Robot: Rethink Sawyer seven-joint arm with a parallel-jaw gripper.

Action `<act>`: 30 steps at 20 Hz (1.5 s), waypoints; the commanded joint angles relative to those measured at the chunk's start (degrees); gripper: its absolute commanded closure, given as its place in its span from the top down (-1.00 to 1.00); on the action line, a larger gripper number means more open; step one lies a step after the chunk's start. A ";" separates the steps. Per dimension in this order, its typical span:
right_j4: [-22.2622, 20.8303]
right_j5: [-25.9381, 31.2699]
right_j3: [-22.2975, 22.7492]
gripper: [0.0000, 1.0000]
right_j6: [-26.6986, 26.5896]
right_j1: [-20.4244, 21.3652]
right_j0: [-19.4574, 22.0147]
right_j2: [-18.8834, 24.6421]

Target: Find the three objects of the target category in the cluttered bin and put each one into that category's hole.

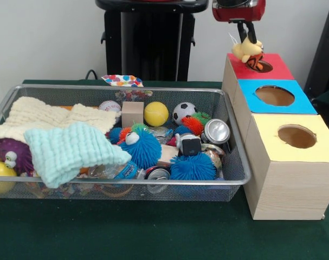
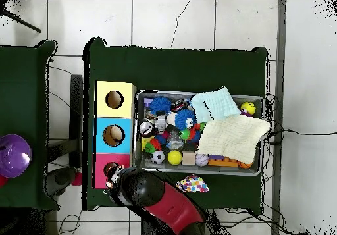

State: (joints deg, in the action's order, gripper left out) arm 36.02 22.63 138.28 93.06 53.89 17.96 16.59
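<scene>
While the red and black arm reached down from above, its gripper hung directly over the red-faced hole of the pale wooden box. Its two dark fingers were pinched together on a small plush toy, pale yellow with an orange, black-striped part at its underside, which dangled just above the red hole's rim, at its edge nearest the bin.

Beside the red hole, in a row toward the camera, lay the blue-faced hole and then the yellow-faced hole. Just beside the box, on the green table, sat the wire mesh bin. It held a cream knitted cloth, a mint knitted cloth, a blue spiky ball with googly eyes, a second blue spiky ball, a purple spiky ball, a yellow ball, a small soccer ball, a wooden block and a drinks can.
</scene>
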 commanded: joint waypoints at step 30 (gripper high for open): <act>-4.22 -22.21 5.23 -1.00 15.54 -11.58 12.22 16.19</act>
State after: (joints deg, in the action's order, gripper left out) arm 33.98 6.63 142.87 93.06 48.98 27.90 25.31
